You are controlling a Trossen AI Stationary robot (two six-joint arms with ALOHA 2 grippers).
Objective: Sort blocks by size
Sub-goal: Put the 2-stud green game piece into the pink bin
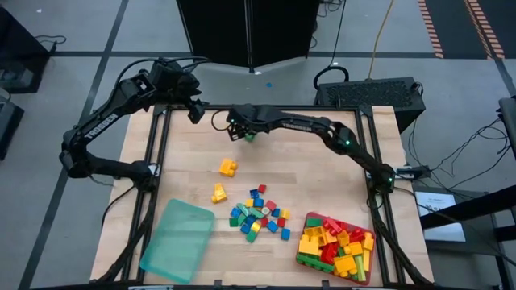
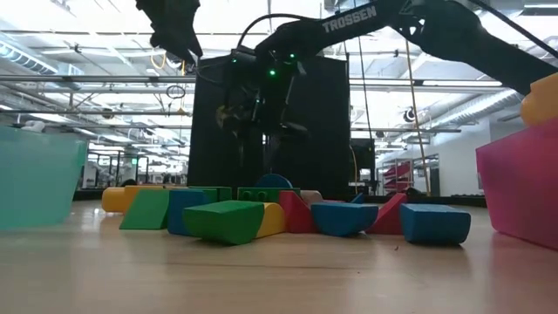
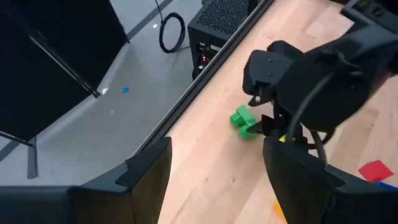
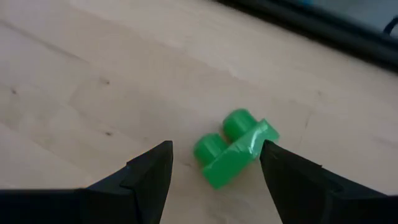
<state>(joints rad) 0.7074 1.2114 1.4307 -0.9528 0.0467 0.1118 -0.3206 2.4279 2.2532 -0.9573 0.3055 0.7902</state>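
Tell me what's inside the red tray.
The red tray holds a heap of larger yellow, red and green blocks. Whatever lies beneath the top layer is covered.

Wooden table (image 1: 185, 161); translucent teal tray (image 1: 177, 240) near its front left corner; red tray (image 1: 313, 219) front right; black equipment box (image 1: 371, 93) on floor behind table
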